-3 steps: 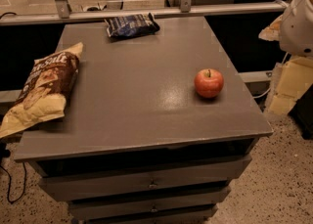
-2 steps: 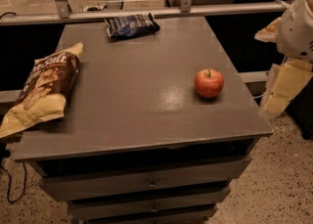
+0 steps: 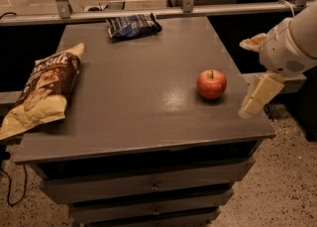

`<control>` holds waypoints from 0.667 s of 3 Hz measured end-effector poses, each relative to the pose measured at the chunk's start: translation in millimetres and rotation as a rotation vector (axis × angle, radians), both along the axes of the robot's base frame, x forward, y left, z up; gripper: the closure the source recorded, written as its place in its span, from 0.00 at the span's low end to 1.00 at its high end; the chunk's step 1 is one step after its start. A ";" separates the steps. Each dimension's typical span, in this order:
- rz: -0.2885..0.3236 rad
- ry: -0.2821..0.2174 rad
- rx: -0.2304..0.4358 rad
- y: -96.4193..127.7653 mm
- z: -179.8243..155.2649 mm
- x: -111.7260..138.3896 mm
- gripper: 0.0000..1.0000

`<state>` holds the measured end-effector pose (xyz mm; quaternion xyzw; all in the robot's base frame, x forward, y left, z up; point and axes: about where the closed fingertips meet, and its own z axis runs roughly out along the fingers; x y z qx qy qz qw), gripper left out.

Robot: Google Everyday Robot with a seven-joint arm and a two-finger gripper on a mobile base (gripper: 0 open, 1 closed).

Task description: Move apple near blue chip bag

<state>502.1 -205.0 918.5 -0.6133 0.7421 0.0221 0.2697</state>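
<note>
Sliding in from the right since a second ago, the gripper (image 3: 247,76) now hangs just off the right edge of the grey table (image 3: 143,122), close beside the apple (image 3: 211,84) but not touching it. Its two pale fingers (image 3: 260,94) stand spread, one above the other with clear space between them, and they hold nothing. The apple has not stirred: it sits on the right half of the tabletop, near the right edge and a little toward the front. The blue chip bag (image 3: 133,25) lies flat at the far edge, left of centre, well apart from the fruit. The change reads as an approach, so the pick appears not yet begun and the whole carry across the top remains to do. The apple rests upright, its short stem pointing up and a touch away from the camera; being round, it offers no real long axis beyond that stem line. The blue bag's long side runs left to right along the back edge, slightly askew. A larger brown and yellow chip bag (image 3: 42,89) sprawls over the table's left side.
</note>
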 end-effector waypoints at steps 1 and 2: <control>0.005 -0.022 0.071 10.2 -26.7 29.8 0.00; -0.008 0.002 0.140 18.7 -49.0 51.2 0.00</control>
